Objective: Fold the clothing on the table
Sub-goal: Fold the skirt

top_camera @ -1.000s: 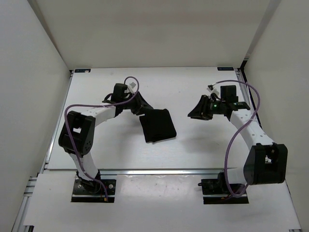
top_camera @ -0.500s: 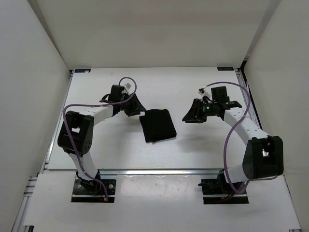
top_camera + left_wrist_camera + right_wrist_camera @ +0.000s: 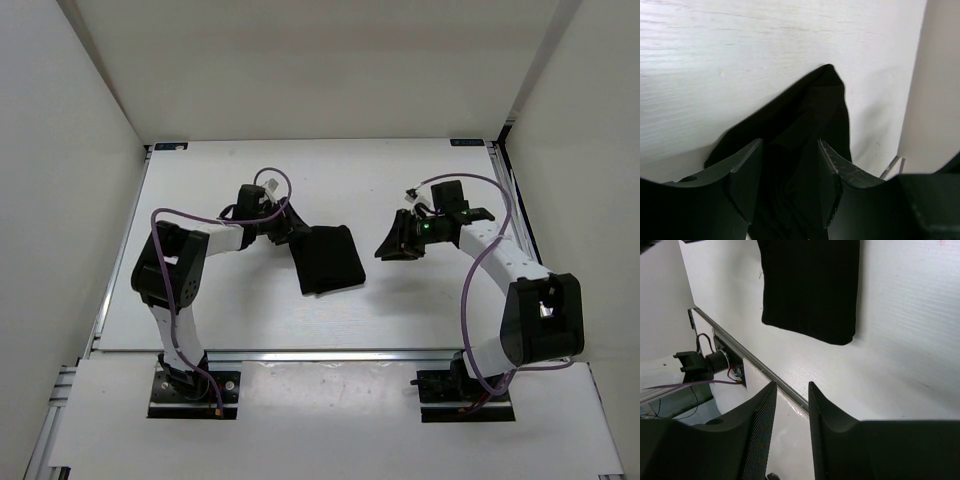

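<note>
The clothing [image 3: 327,258] is a small black folded piece lying flat near the middle of the white table [image 3: 240,310]. My left gripper [image 3: 289,233] sits low at its upper left edge. In the left wrist view its jaws [image 3: 790,143] stand apart, open, with the black cloth [image 3: 810,105] lying loose between and beyond them. My right gripper [image 3: 392,245] hovers to the right of the cloth, apart from it and pointing toward it. Its jaws [image 3: 791,385] are open with only table showing between them. The clothing [image 3: 812,290] lies ahead of them.
A metal rail [image 3: 300,353] runs along the table's near edge, with both arm bases [image 3: 190,385] [image 3: 465,385] behind it. White walls close in the left, right and far sides. The left arm's base and cable [image 3: 705,362] show in the right wrist view.
The left jaws have widened and let the cloth's edge lie loose. The left elbow has swung right. The right gripper has moved left and down toward the cloth.
</note>
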Tool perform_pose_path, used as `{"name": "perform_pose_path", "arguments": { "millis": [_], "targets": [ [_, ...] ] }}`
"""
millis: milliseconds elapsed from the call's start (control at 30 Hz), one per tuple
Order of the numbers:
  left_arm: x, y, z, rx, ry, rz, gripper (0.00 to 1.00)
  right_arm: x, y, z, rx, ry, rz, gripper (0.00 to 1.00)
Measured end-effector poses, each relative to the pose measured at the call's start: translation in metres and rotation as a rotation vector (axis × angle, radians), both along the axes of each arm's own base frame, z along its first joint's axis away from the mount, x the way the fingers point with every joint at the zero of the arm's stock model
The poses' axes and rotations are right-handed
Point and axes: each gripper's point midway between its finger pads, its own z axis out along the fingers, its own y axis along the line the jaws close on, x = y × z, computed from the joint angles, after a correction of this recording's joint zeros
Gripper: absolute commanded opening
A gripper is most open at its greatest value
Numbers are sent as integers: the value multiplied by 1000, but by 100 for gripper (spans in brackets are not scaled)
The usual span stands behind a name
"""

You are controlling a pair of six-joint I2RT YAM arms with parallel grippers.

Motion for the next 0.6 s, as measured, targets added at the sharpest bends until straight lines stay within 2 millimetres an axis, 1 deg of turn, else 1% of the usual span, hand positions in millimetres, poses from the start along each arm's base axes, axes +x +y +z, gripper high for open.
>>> {"name": "perform_pose_path", "arguments": {
  "millis": [33, 67, 100, 133, 167, 200, 233, 467, 600],
  "targets": [
    [0, -3, 2, -19, -5, 0, 56, -2, 1, -2, -2, 10, 5, 37],
    [1, -5, 4, -31, -10, -1, 53, -3, 2, -3, -5, 17, 10, 37],
    [0, -8, 6, -42, -14, -2, 47, -5, 3, -4, -6, 22, 15, 37],
    [0, -10, 8, -53, -16, -4, 34, -6, 3, -4, -7, 24, 18, 36],
    [0, -12, 10, -64, -16, -6, 25, -6, 4, -4, -7, 25, 19, 36],
    [0, -15, 12, -75, -20, -9, 5, -6, 4, -4, -7, 25, 20, 36],
    [1, -16, 14, -85, -22, -12, 0, -6, 4, -4, -7, 26, 21, 35],
    [-4, -27, 23, -126, -13, -41, 0, -6, 4, -4, -8, 23, 22, 35],
    [-6, -28, 36, -141, -15, -46, 0, -6, 4, -4, -7, 21, 23, 34]
  ]
}}
